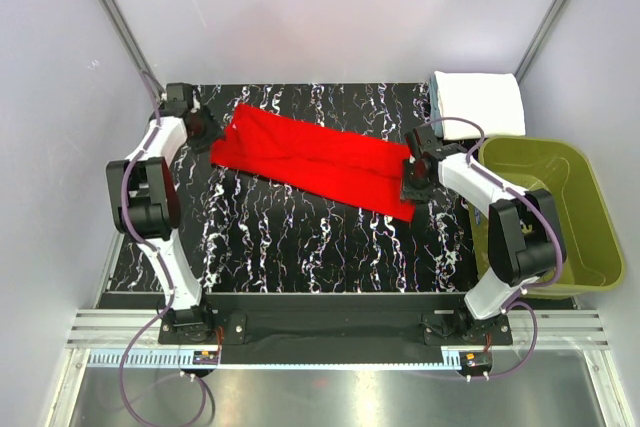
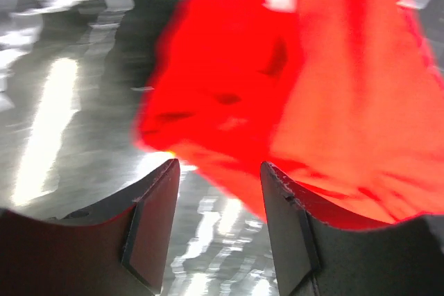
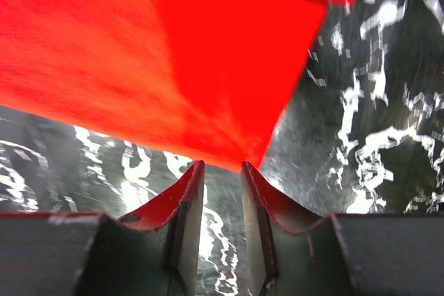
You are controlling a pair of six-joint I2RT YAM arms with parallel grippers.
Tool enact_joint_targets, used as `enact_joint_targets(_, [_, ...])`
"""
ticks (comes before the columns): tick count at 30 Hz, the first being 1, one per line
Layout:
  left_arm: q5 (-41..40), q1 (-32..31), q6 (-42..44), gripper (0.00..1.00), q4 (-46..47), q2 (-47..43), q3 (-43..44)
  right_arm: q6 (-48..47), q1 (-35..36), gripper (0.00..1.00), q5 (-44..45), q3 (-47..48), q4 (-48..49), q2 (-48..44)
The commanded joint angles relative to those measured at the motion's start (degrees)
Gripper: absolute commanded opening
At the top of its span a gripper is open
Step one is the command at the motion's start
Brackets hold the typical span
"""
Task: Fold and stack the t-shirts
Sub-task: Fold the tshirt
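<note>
**Desk:** Where is the red one lying?

**Me:** I see the red t-shirt (image 1: 320, 159) on the bench (image 1: 300, 247), laid out as a long band. It slants from the far left down toward the middle right. Most of it lies flat with a crease running along it, and the left end is bunched up.

**Desk:** What are your left jaws doing?

**Me:** My left jaws sit at that bunched end, near the far left corner of the bench. On the left wrist camera they are spread, with bare bench in the gap and nothing pinched. The crumpled red cloth lies just beyond the fingertips (image 2: 166, 175). That view is blurred, so I cannot tell whether a tip touches the cloth.

**Desk:** And the right side?

**Me:** My right jaws are at the other end, over the shirt's near right corner. On the right wrist camera the two fingers (image 3: 186, 206) stand a narrow way apart and pinch nothing. I see the bench between them. The pointed corner of the shirt ends just ahead of the tips.

**Desk:** Any other shirts in view?

**Me:** A folded white t-shirt (image 1: 482, 102) rests at the far right corner of the bench, well apart from the red one. A pale blue edge (image 1: 437, 99) shows along its left side. An olive-green basket (image 1: 530, 144) stands off the bench's right side, just nearer to me than the white shirt.
</note>
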Motion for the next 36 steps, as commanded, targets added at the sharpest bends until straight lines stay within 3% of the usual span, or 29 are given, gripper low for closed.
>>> enact_joint_targets(1, [11.2,-1.8,-2.4,0.55,4.7,-0.8,0.7,-1.0,1.7,0.35,-0.1,5.3,-0.1,0.6])
enact_joint_targets(15, [8.0,-4.2,-3.9,0.56,3.9,11.6,8.8,-2.3,3.6,0.36,-1.2,7.3,1.3,1.3])
enact_joint_targets(21, [10.9,-4.2,-4.8,0.55,6.2,15.1,12.6,-2.5,3.7,0.36,-1.2,7.4,1.7,1.0])
enact_joint_targets(36, [9.9,-6.1,-5.6,0.47,4.5,15.4,14.2,-2.9,3.8,0.36,-2.7,7.2,3.1,2.8])
